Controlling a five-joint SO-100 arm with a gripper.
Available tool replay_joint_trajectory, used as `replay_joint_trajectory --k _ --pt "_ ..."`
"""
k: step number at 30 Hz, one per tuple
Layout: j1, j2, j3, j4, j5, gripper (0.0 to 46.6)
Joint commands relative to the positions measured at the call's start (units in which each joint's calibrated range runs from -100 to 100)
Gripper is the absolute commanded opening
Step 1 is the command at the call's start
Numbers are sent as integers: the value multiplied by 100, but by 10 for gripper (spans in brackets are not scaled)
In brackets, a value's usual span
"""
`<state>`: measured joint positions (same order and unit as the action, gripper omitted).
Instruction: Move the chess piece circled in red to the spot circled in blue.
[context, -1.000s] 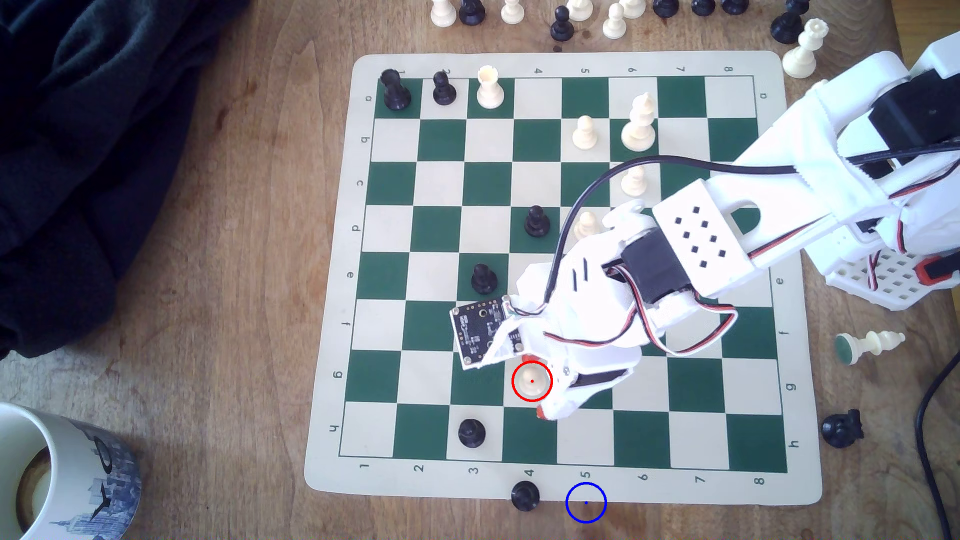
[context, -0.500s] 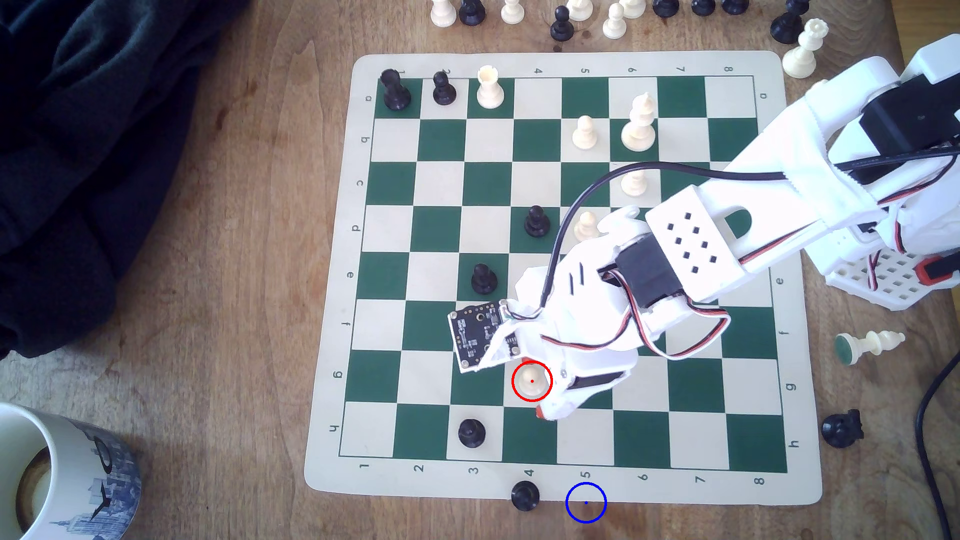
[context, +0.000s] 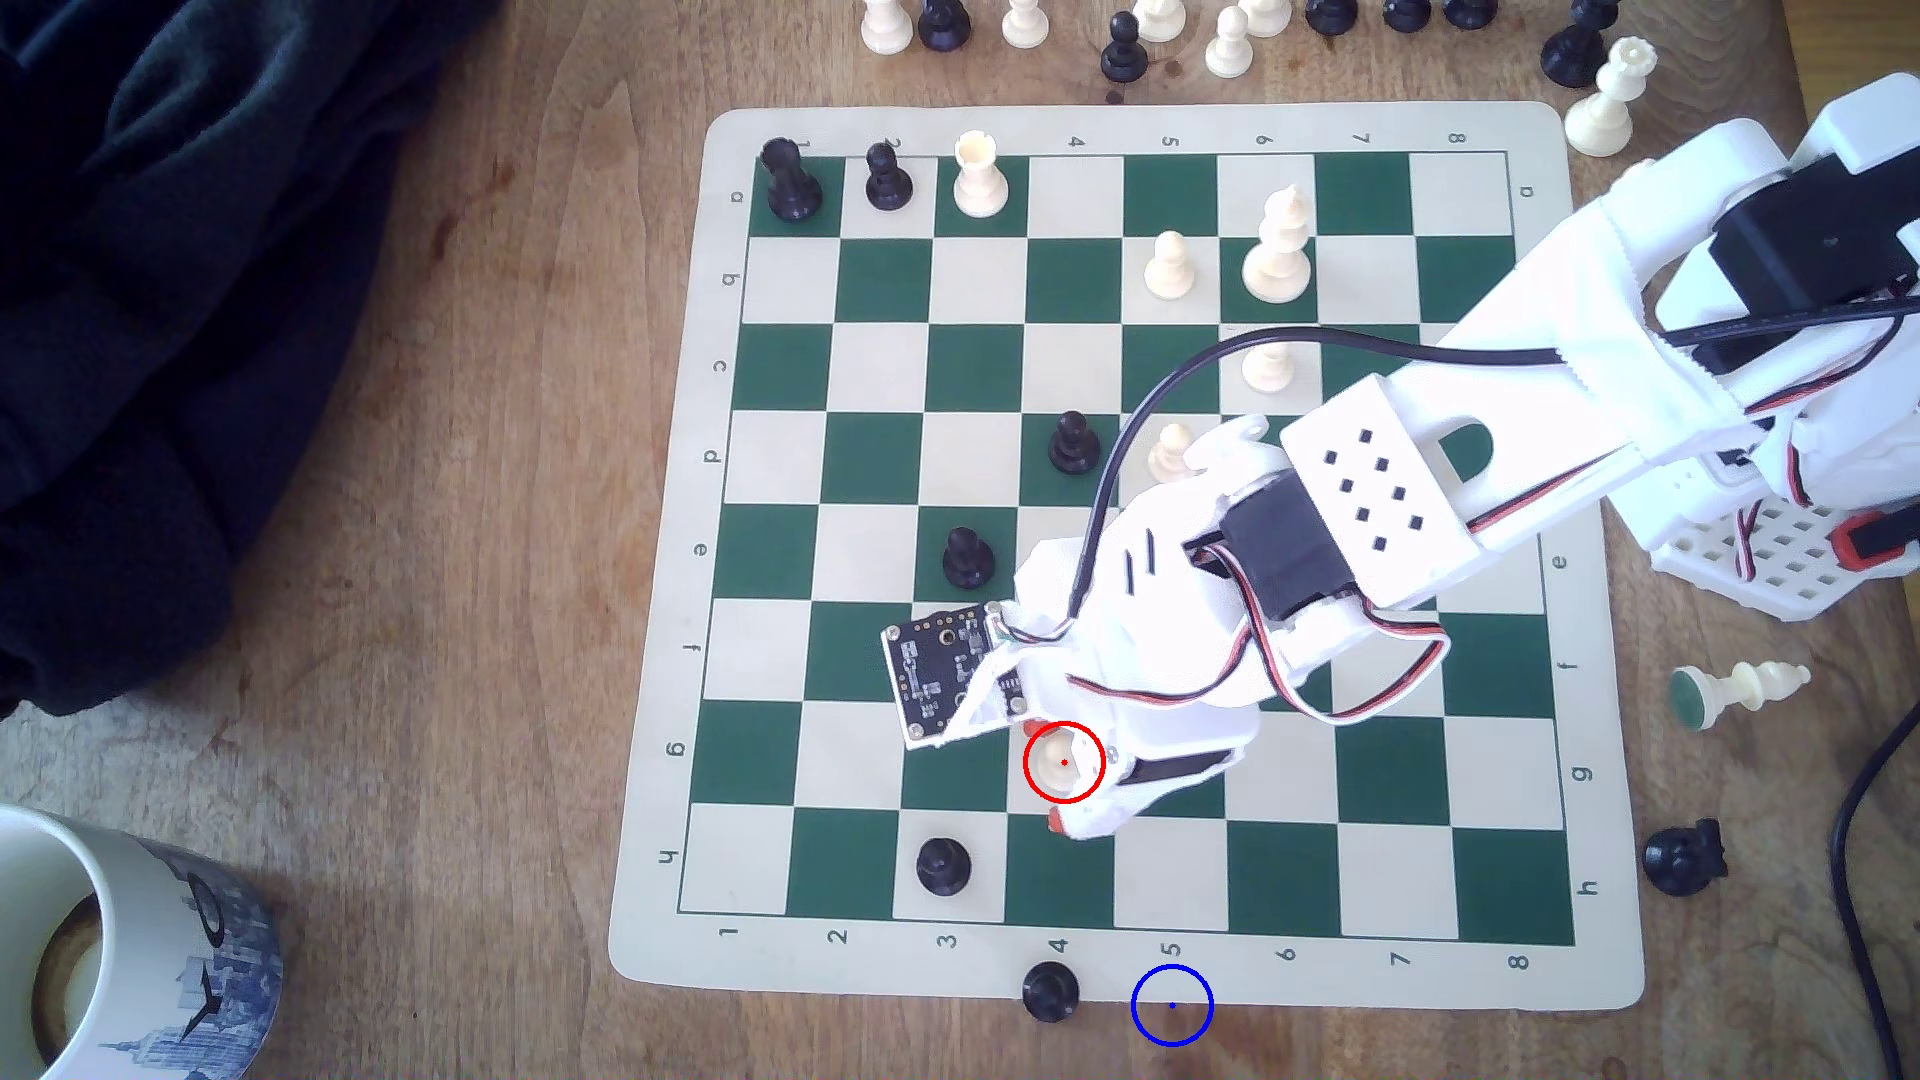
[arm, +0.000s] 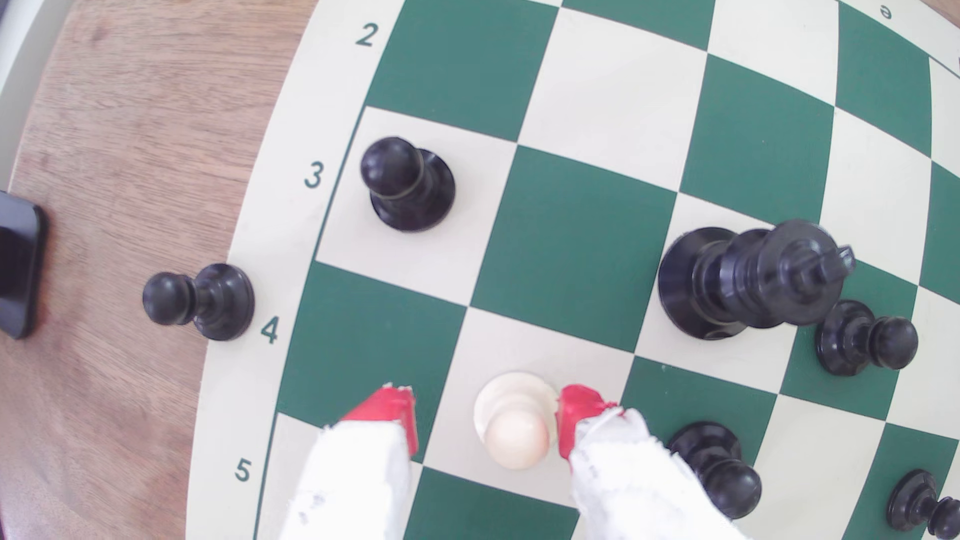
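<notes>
Wooden table carries a chess mat centrally, dark cloth at 10 o'clock, mug at 8 o'clock, loose pieces at 12.

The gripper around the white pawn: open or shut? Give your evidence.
Open. In the wrist view the gripper straddles the white pawn; one red fingertip sits beside it, the other stands clear.

We see the chess mat lying on the surface, with the circled pawn on a row g square between the fingertips of the gripper; the blue ring sits off the mat's near edge, just to the exterior view's right of a pawn there
</notes>
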<state>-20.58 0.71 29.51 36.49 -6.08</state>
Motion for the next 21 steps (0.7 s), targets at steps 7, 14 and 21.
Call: replay_joint_trajectory --k 7,14,21 --pt "-11 -97 -439 85 15 119" --pt "-27 -88 -439 126 15 104" --pt "-50 -80 -439 151 15 87"
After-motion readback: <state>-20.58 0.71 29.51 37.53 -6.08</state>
